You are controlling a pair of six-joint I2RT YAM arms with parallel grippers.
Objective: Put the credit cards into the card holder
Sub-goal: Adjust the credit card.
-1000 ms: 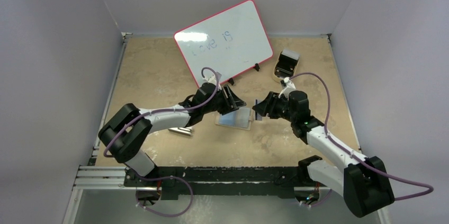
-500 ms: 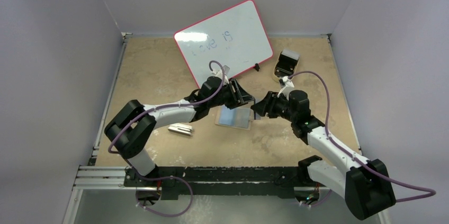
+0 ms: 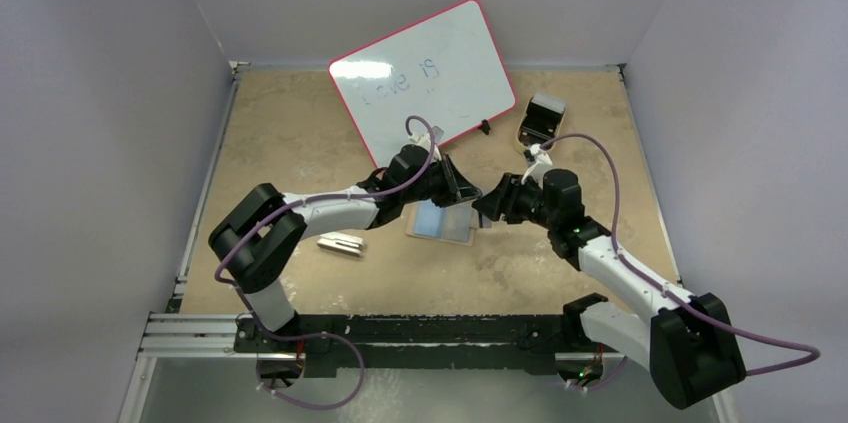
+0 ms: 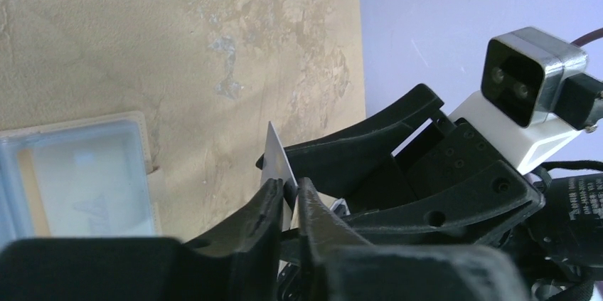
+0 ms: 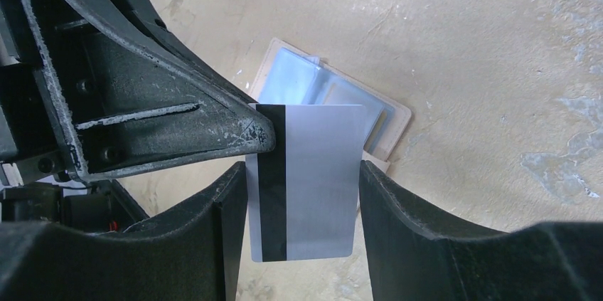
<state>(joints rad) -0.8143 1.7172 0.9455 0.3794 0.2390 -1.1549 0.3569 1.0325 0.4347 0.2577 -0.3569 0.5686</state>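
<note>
Two pincers hold one card (image 5: 320,187) at once. The left pincer (image 4: 288,191) is closed on the card's thin edge near an upper corner, its tips almost meeting with only plastic between them. The right pincer (image 5: 302,167) stands wide, yet it is clamped too: its fingers (image 5: 227,230) press the card's two long edges, so it spans the short side. The card stands on edge in the air, silver with a black stripe. Its long axis runs along the right fingers, out from that wrist.

Outward from the grip, the holder (image 5: 334,87) lies open and flat on the table (image 5: 498,66). It is below the card and partly hidden behind it, clear pockets up. In the top view it sits between the two arms, long side running left to right. The left pincer hangs over its far right corner, and the right pincer is just off its right end. Both are near; the left looks slightly nearer the pockets.

I judge this a handover in mid-air: the right would have to let go before the left can lay the card flat and aim it at a pocket mouth. Which way the pockets open I cannot tell. The left grips a corner only, so the card may swing once freed.
</note>
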